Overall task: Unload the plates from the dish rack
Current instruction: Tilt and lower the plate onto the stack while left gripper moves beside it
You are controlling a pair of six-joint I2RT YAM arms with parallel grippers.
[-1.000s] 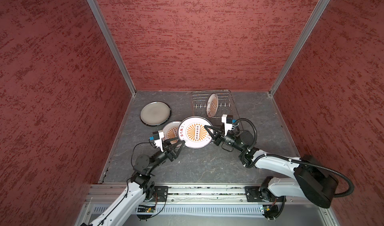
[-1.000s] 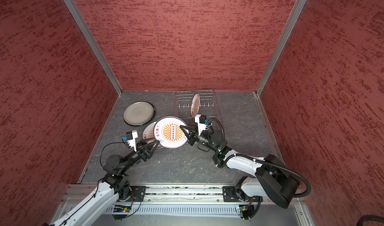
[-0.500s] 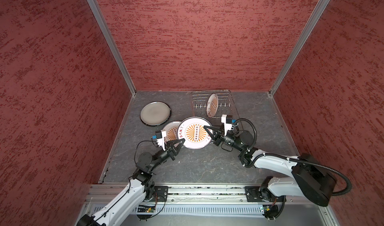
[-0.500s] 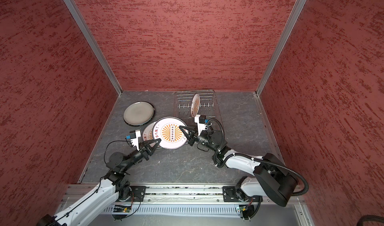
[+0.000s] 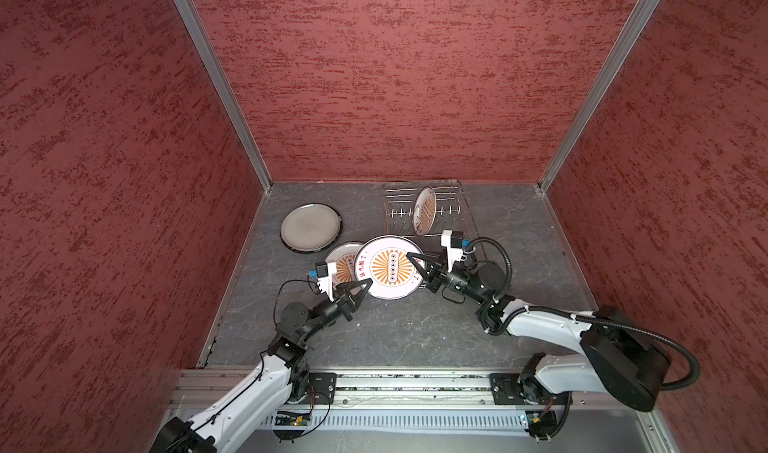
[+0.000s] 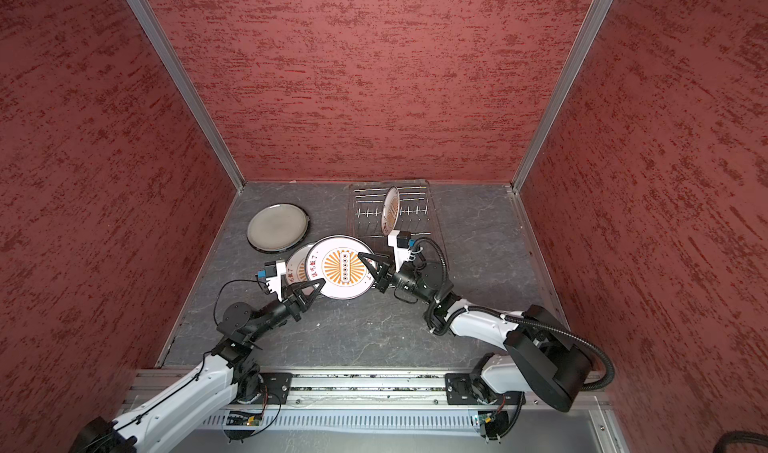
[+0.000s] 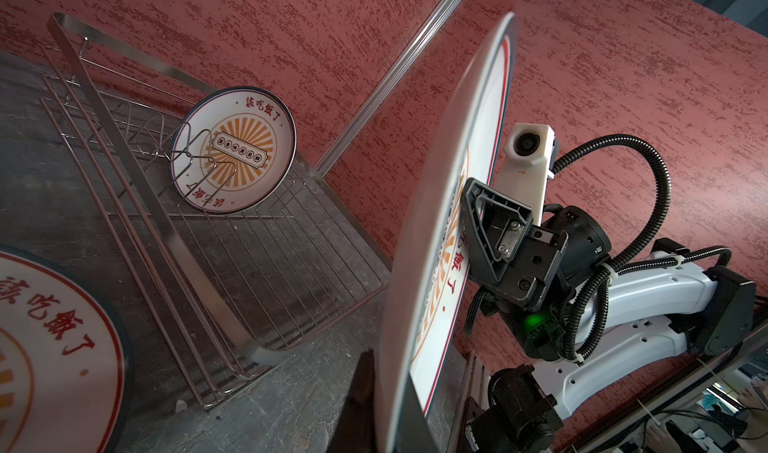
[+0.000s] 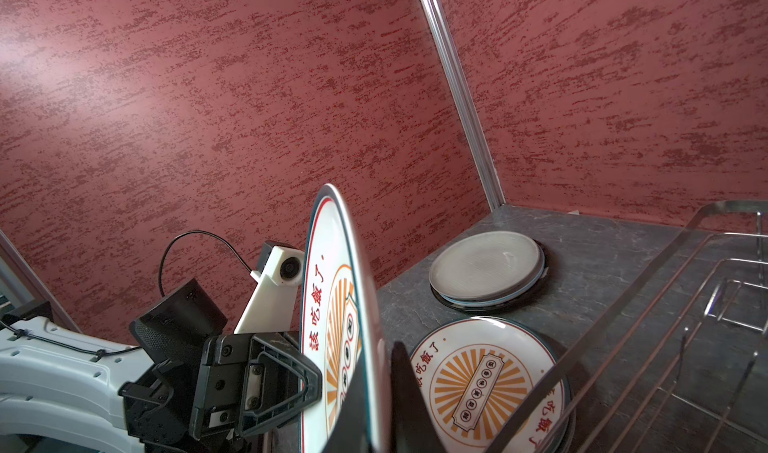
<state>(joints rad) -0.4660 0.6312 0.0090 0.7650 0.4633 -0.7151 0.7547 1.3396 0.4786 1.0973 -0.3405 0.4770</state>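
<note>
Right claw (image 5: 415,264) pinches one rim of the sunburst plate (image 5: 390,266), left claw (image 5: 365,285) clamps the opposite rim, so I judge a handover above the bench (image 5: 415,334), headed for the flat plate (image 5: 340,259) beside the grey plate (image 5: 309,227). One upright plate (image 5: 426,212) stands in the dish rack (image 5: 395,196).

- Flat sunburst plate (image 5: 347,259): right part hidden beneath held plate (image 5: 390,267) in both top views.
- Held plate: rim blurred and cut off at the picture's edge in both wrist views.
- Lower plates (image 8: 473,304) beneath grey plate (image 8: 486,274): number unclear.
- Dish rack (image 8: 673,318): cut off in right wrist view.
- Red characters (image 5: 360,263): too small to read from above.
</note>
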